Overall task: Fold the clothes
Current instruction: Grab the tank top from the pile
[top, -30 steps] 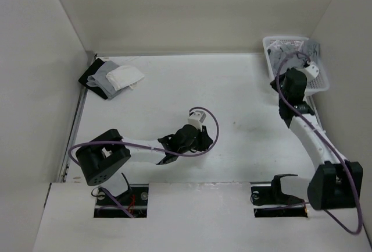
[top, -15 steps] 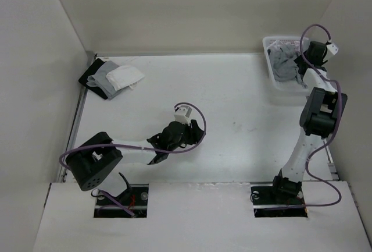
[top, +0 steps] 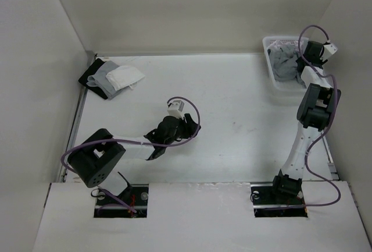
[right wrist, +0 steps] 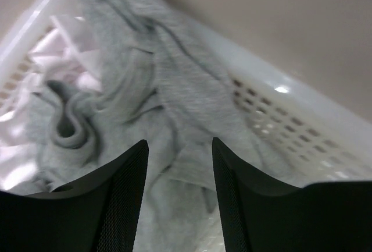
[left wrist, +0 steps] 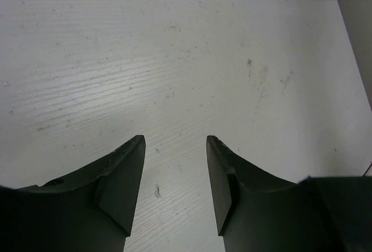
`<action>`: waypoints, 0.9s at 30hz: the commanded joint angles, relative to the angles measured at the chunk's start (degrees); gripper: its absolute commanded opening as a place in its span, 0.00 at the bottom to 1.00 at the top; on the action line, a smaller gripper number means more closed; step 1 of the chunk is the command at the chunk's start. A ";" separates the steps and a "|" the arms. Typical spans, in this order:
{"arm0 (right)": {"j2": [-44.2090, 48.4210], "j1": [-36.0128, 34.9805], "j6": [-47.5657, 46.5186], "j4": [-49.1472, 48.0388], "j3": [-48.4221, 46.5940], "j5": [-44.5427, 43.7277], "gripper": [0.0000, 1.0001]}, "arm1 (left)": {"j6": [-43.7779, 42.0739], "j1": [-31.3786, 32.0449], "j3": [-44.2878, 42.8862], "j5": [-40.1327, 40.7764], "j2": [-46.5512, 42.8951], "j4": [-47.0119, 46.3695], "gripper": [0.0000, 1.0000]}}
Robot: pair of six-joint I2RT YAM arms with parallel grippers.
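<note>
One grey T-shirt [top: 283, 66] is the thing we have to fold, and it lies crumpled in the white basket [top: 268, 60] at the far right corner of the table [top: 232, 89]. It is bunched into loose ridges and hollows and fills most of the basket. From the right wrist view we see its fabric heaped against the perforated wall, with a pale pinkish-white garment [right wrist: 61, 39] showing beside and under it on the left.

Just above the shirt hangs our right gripper [top: 299, 61], its arm stretched up and forward along the right wall. Its jaws stand about half open. We see the grey knit beyond the gap, and nothing is pinched between the fingers [right wrist: 125, 188].

Well apart from the basket, our left gripper [top: 193, 124] hovers near the middle of the table, its arm reaching out low from the near left. Its jaws are likewise spread, and the left wrist view shows only bare, scuffed white tabletop between them.

At the far left corner, away from both arms, sits a small pile of black, grey and white cloth [top: 113, 77], close to the side wall.
</note>
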State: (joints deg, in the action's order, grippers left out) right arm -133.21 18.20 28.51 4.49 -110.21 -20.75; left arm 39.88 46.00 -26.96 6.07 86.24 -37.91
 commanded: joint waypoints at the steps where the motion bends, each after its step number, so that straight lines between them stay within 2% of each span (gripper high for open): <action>1: 3.48 0.13 -4.51 -4.67 2.02 -7.80 0.53 | 1.43 -0.60 0.59 -2.02 -0.19 -4.63 0.45; 8: -2.14 0.13 -6.45 0.08 -5.18 -10.01 0.53 | 1.43 -1.74 0.86 -2.02 -0.28 -4.63 0.45; 10: -3.81 0.13 -6.98 1.39 -7.99 -9.22 0.38 | 1.69 -2.36 0.94 -2.20 -0.10 -4.63 0.45; 11: -4.08 0.13 -6.81 1.57 -8.61 -8.70 0.23 | 1.78 -2.62 0.94 -2.37 0.07 -4.63 0.45; 12: -3.90 0.13 -6.54 1.14 -8.53 -7.12 0.14 | 1.96 -2.80 0.86 -2.63 0.33 -4.63 0.45; 16: -1.54 -0.39 -5.75 -1.76 -7.47 -3.33 0.04 | 2.31 -2.89 0.59 -3.25 0.95 -4.63 0.45; 21: 4.08 -1.63 -5.75 -2.56 -6.43 -2.98 0.00 | 2.40 -3.06 0.94 -3.43 -0.45 -4.63 0.45; 26: 20.50 -4.43 -4.34 -14.31 9.81 -0.61 0.00 | 2.40 -3.07 1.47 -3.08 -1.86 -4.63 0.45; 27: 26.19 -5.74 -3.56 -16.86 14.45 -0.17 0.00 | 2.40 -2.98 1.56 -3.08 -2.12 -4.72 0.45</action>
State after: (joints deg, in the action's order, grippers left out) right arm -123.00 15.49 23.33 1.41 -101.84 -22.83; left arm 42.00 43.16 -26.30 3.75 86.67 -39.07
